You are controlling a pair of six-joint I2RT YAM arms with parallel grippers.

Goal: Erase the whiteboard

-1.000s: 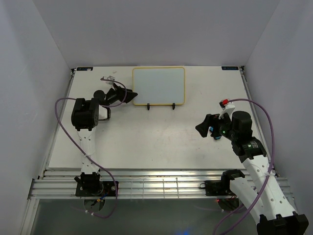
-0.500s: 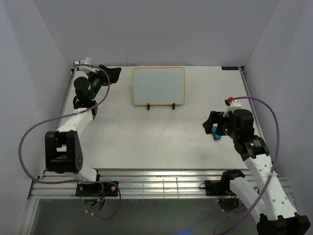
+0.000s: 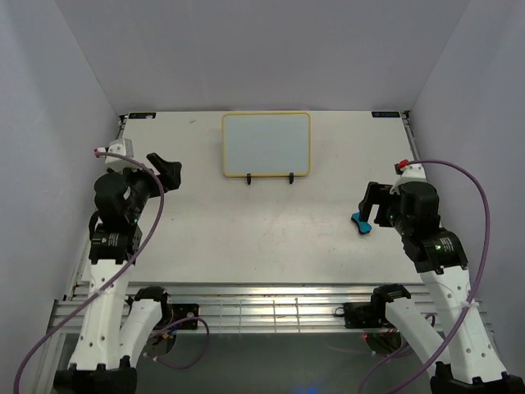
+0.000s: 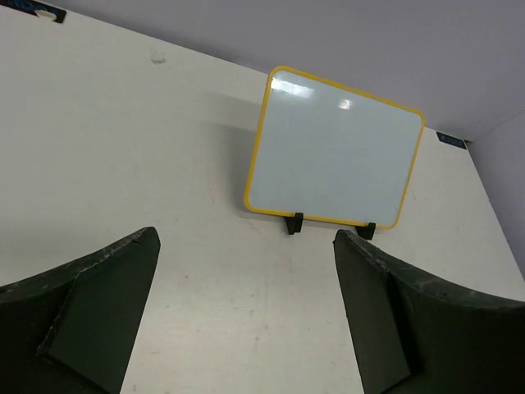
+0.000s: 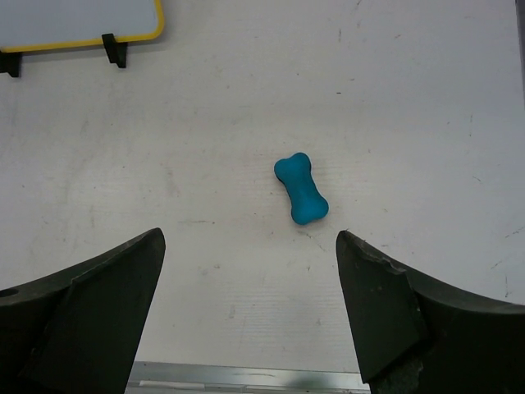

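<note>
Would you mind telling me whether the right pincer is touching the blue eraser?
Apart. In the right wrist view, the blue eraser lies on the table, with bare surface showing between it and the open right pincer on either side.

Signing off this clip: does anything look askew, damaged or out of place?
Nothing stands out. The whiteboard is blank and sits level on its stand; the blue eraser lies flat on the table, clear of the open right gripper.
</note>
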